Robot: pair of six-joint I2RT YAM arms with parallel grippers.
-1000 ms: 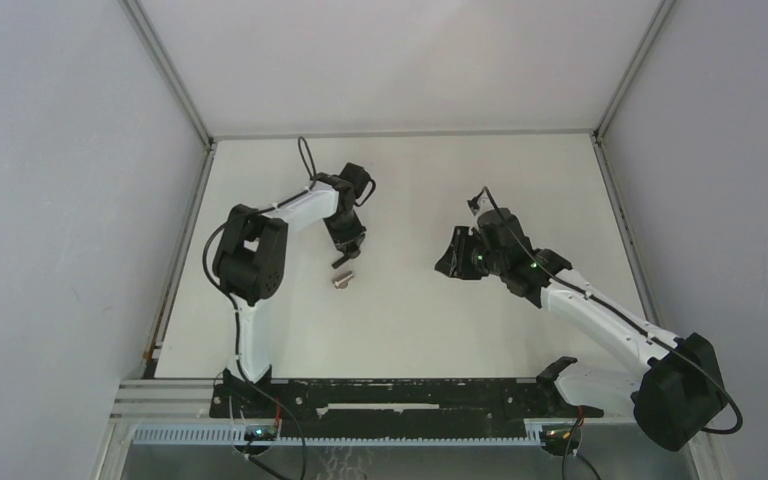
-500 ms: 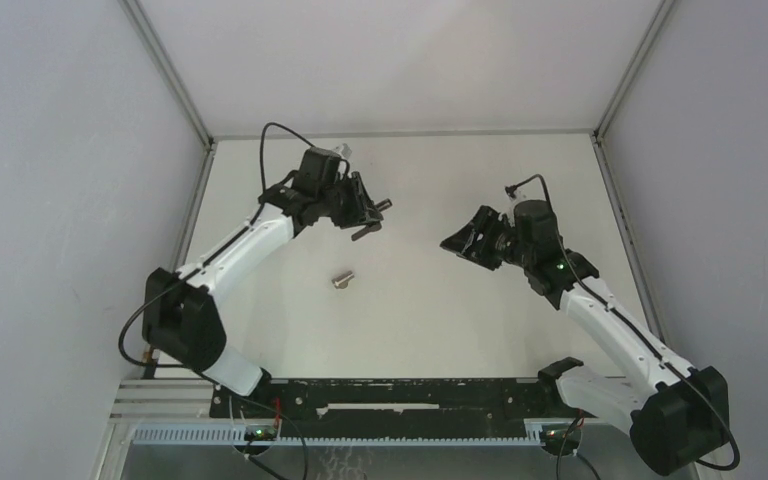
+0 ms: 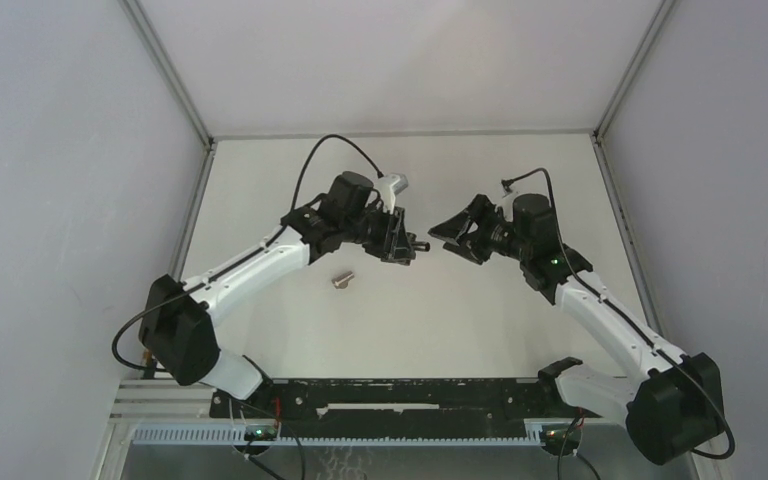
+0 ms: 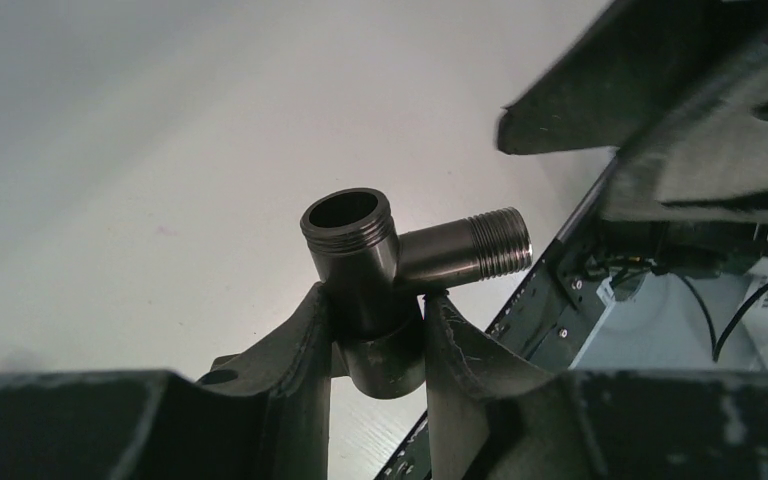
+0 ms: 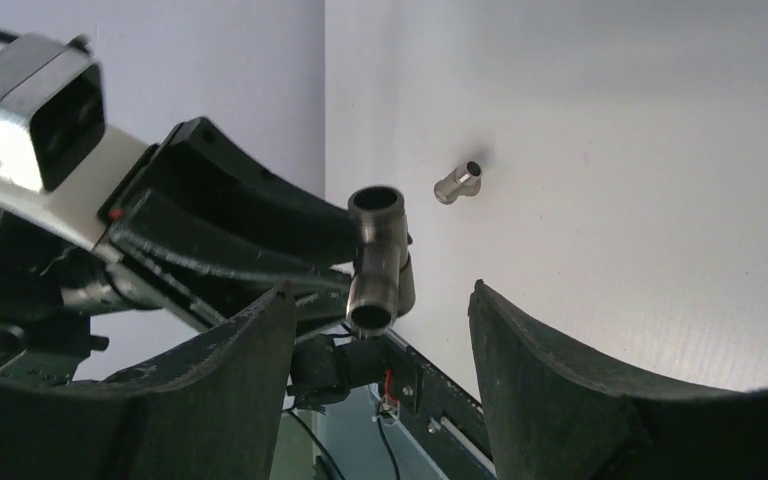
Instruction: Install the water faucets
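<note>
Left gripper (image 3: 401, 244) grasps the tap piece (image 4: 362, 252) (raised off the worktop (image 3: 410, 320)); right gripper (image 3: 452, 236), released, faces it; fitting (image 3: 342, 280) lies nearer.

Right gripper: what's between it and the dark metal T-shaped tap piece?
Nothing: bare gap from right gripper to dark metal tap piece, per right wrist view.
</note>
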